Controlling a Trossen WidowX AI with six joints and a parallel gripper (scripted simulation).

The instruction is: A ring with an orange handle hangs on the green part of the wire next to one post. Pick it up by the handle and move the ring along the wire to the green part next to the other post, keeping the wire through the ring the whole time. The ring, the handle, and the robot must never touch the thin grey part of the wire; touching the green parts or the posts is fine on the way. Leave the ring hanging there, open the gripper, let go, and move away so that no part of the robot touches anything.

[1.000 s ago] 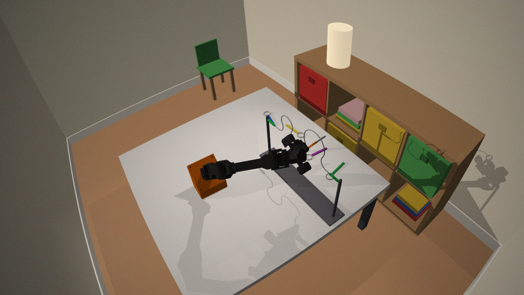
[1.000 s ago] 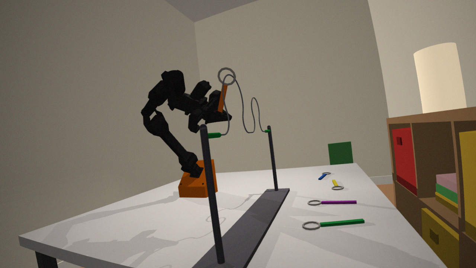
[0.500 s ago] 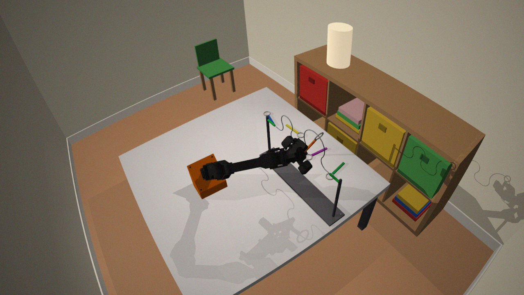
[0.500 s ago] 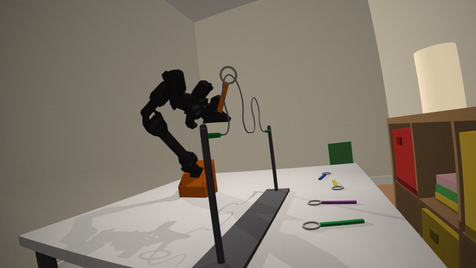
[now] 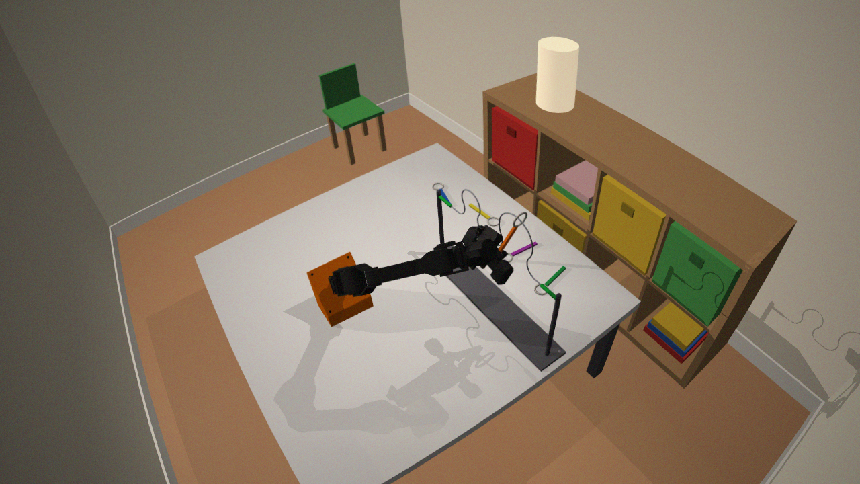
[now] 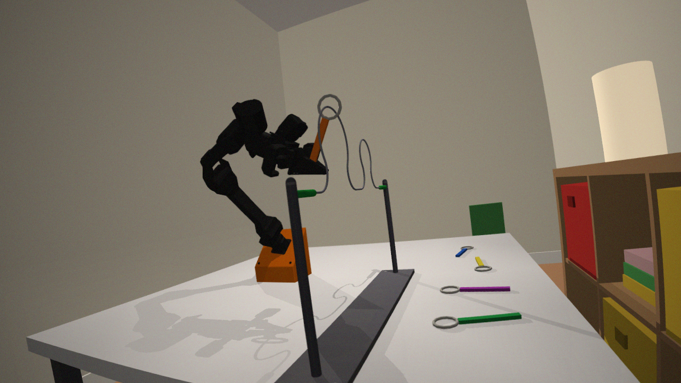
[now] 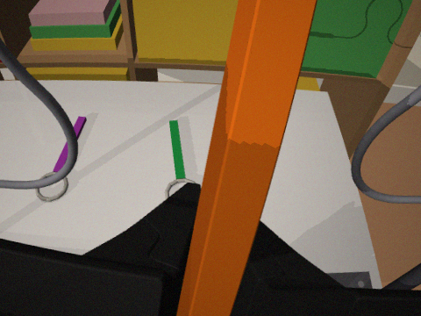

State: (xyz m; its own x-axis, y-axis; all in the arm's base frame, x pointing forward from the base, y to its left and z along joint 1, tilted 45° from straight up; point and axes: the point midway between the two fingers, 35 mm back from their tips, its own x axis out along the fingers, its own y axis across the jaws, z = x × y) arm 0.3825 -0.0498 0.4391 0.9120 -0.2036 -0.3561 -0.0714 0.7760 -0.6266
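Observation:
My gripper [image 5: 500,247] [image 6: 313,159] [image 7: 203,198] is shut on the orange handle [image 5: 508,237] [image 6: 320,138] [image 7: 246,154], which tilts upward from the fingers. The grey ring [image 6: 329,96] is at the handle's upper end, around the top of the tallest arch of the grey wire [image 6: 348,157] [image 7: 73,136]. Whether ring and wire touch, I cannot tell. In the exterior view, one finger is near the wire's descending side; the gap is unclear. One green part [image 5: 548,291] [image 6: 307,193] is at the near post [image 5: 553,325] [image 6: 303,281], the other [image 5: 445,201] [image 6: 382,186] at the far post [image 5: 441,219] [image 6: 390,228].
A dark base strip [image 5: 498,312] [image 6: 376,309] bears the posts. Beyond it lie loose rings with green [image 6: 490,318], purple [image 6: 486,289], yellow [image 6: 479,261] and blue [image 6: 461,252] handles. A shelf [image 5: 649,162] stands behind the table.

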